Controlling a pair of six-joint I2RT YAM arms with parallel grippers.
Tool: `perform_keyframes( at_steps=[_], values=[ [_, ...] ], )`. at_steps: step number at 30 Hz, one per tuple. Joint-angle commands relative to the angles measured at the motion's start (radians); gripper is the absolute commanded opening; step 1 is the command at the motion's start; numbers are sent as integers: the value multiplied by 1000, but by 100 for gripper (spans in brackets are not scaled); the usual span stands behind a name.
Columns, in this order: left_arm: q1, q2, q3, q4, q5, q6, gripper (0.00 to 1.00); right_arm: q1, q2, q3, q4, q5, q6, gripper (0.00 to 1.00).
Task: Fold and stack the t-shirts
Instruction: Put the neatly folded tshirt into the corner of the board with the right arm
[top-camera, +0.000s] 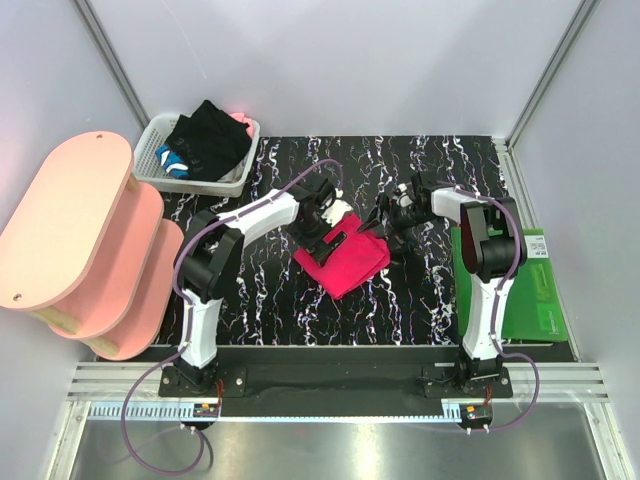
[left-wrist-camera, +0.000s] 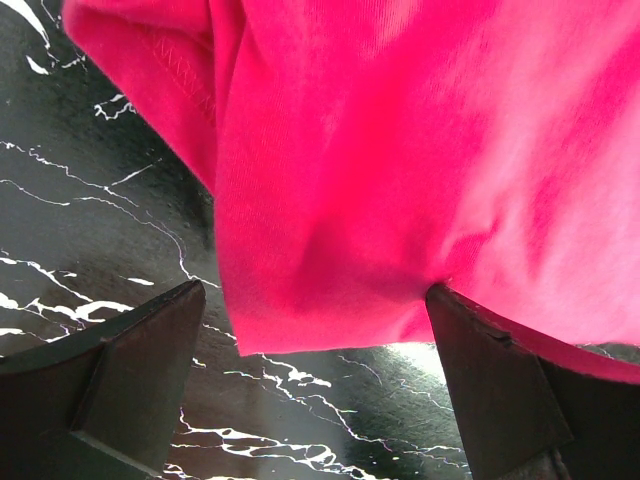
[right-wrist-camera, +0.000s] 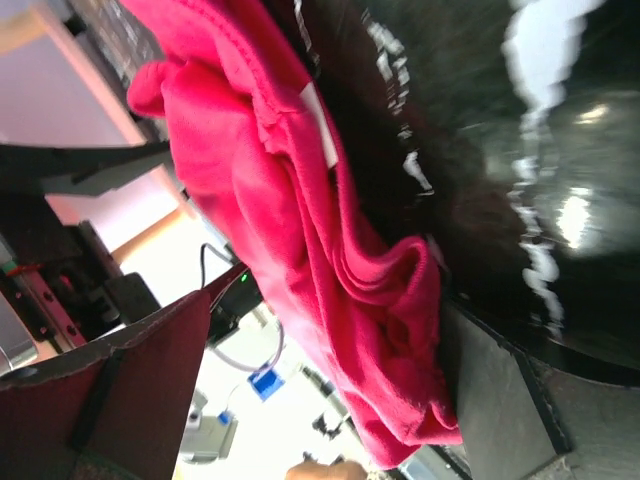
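Red t-shirt (top-camera: 345, 262): lies mid-table on black, white-veined table top (top-camera: 270, 300); bunched into a rough folded patch, not flat; far edge sits between the two grippers.
Tag: small white label (right-wrist-camera: 320, 125) sewn at a seam of the red t-shirt, seen from right wrist.
Black t-shirt (top-camera: 212, 140): heaped in white basket (top-camera: 150, 160) at far left corner of table; well apart from red t-shirt; not yet folded.
Left gripper (top-camera: 330, 218): at far left corner of red t-shirt; released, fingers (left-wrist-camera: 130, 370) spread wide; hemmed cloth hangs across the gap ahead of them; a fold touches the tip of one finger, the other stands clear over table top.
Right gripper (top-camera: 388, 222): at far right edge of red t-shirt; released, fingers (right-wrist-camera: 500, 400) well apart; bunched cloth presses against one finger, the other not touching it.
Lift: cannot tell from top view whether far edge of red t-shirt is raised off table top.
Green mat (top-camera: 535, 290): flat along right side of table, partly under right arm; apart from red t-shirt.
Pink shelf (top-camera: 80, 230): left of table, oval tiers, near basket.
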Motion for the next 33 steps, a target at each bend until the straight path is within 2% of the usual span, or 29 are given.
perform_keyframes(
  at_steps=[1,4,9,17,20,21,23,25,28,33],
  values=[
    [-5,6,22,28,-20,5,99,26,91,-89,8,127,-61,100],
    [-5,-5,19,32,-11,2,99,32,68,-124,16,127,-70,97],
    [-5,-16,28,34,-8,2,99,36,51,-146,14,109,-79,73],
    [-5,-23,17,34,-6,5,99,78,60,-106,-1,101,-78,66],
    [-5,-28,17,34,-9,8,99,106,76,-84,-1,95,-65,55],
    [-5,-30,17,34,-9,8,99,112,83,-69,-3,94,-62,45],
    [-7,-33,19,34,-11,11,99,140,91,-52,-3,90,-56,34],
    [-5,-42,11,32,-15,11,99,144,97,-46,-6,98,-50,15],
    [-2,-82,-9,26,-37,25,99,138,88,-28,-16,135,-42,0],
    [62,-253,-49,-6,-22,45,99,-1,55,43,-29,156,10,0]
  ],
)
